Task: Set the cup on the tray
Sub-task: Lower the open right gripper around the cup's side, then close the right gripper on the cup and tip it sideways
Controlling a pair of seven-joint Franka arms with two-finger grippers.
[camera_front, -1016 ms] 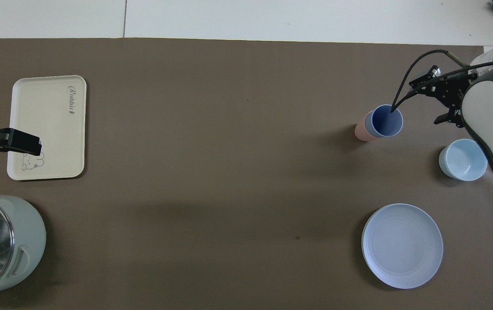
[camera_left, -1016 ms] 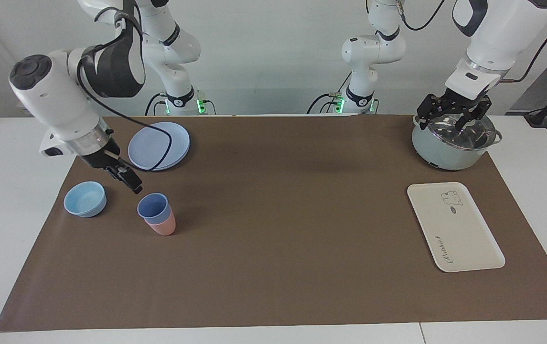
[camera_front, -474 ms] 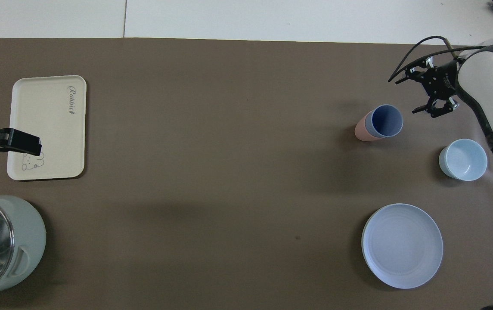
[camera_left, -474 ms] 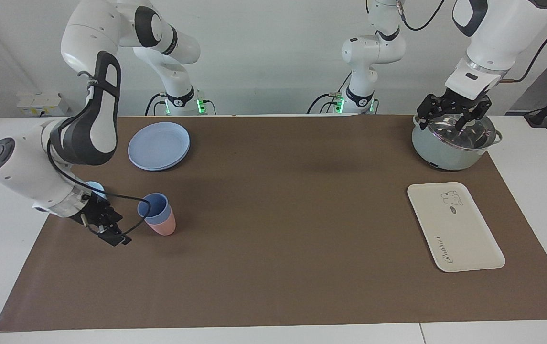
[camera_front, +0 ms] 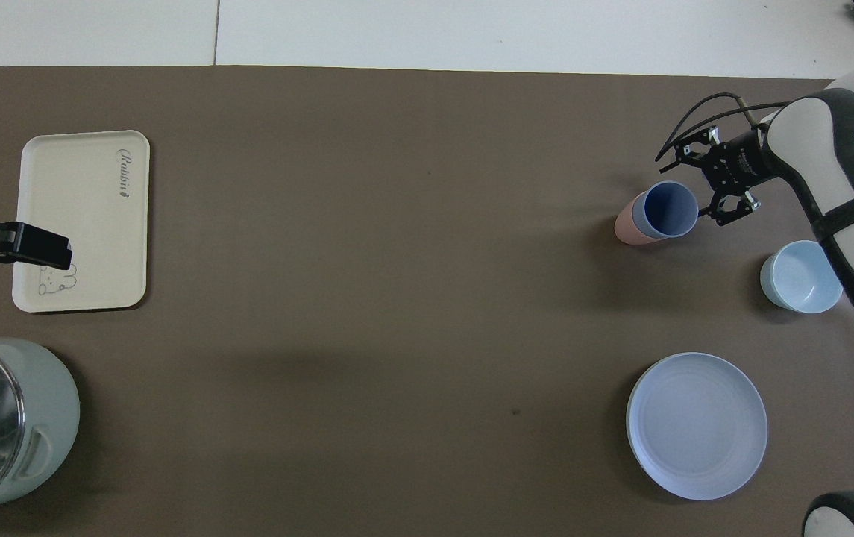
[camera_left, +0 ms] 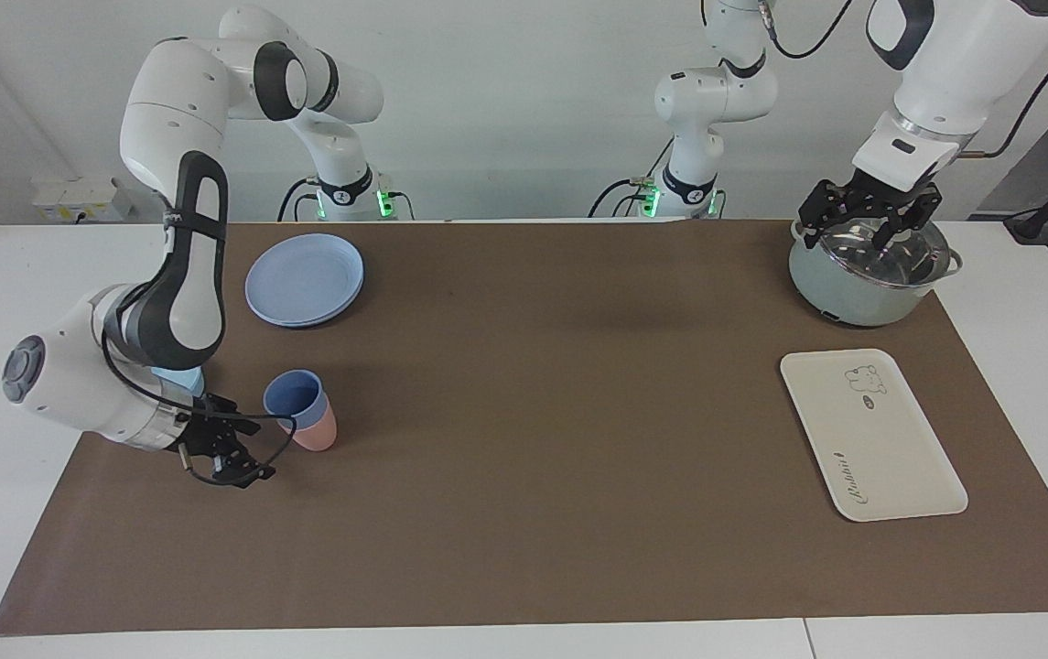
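Observation:
The periwinkle-blue cup (camera_left: pixel 293 398) stands nested in a salmon-pink cup (camera_left: pixel 318 436) toward the right arm's end of the table; it also shows in the overhead view (camera_front: pixel 667 209). My right gripper (camera_left: pixel 249 451) is open and low beside the cup, toward the right arm's end, fingers pointing at it and apart from it (camera_front: pixel 702 183). The cream-white tray (camera_left: pixel 871 439) with the bear drawing lies bare toward the left arm's end (camera_front: pixel 83 194). My left gripper (camera_left: pixel 869 222) waits raised near the tray.
A light-blue bowl (camera_front: pixel 801 276) sits beside the cups, partly hidden by the right arm in the facing view. A round blue plate (camera_left: pixel 304 277) lies nearer to the robots. A grey-green pot (camera_left: pixel 867 279) with a glass lid stands nearer to the robots than the tray.
My right gripper has come down and swung round from over the bowl's side to low beside the cup, now pointing at it. The cups, tray and left arm have not moved.

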